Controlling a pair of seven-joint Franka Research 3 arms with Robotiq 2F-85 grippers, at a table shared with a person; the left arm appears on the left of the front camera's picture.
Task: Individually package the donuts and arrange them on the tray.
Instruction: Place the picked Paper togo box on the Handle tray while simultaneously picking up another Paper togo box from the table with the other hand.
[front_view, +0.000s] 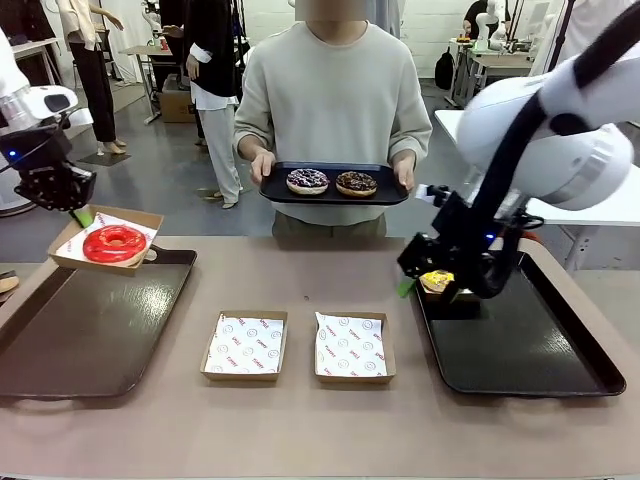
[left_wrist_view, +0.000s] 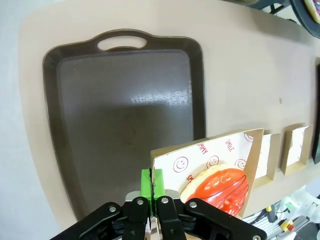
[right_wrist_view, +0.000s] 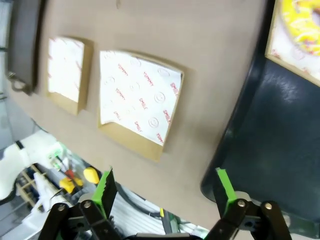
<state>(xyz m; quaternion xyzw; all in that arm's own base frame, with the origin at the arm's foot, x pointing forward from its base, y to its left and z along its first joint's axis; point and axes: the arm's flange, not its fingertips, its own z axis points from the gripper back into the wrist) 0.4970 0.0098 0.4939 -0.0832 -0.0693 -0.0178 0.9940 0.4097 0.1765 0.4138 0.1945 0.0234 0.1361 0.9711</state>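
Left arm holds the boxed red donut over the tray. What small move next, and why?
Probably lower the left end effector so the box with the red donut settles on the tray: it is shut on the box's rim, over the tray's far corner.

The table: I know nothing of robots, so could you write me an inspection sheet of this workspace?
Surface: tan table.
Job's things: red donut in a box held over the left tray; yellow donut boxed on the right tray; two empty boxes mid-table; purple donut and chocolate donut on the person's tray.
Clutter: nothing seen.
Grippers: left gripper shut on that box; right gripper open by the yellow donut.
Cables: black cable along the right arm.
Surroundings: desks behind the person.
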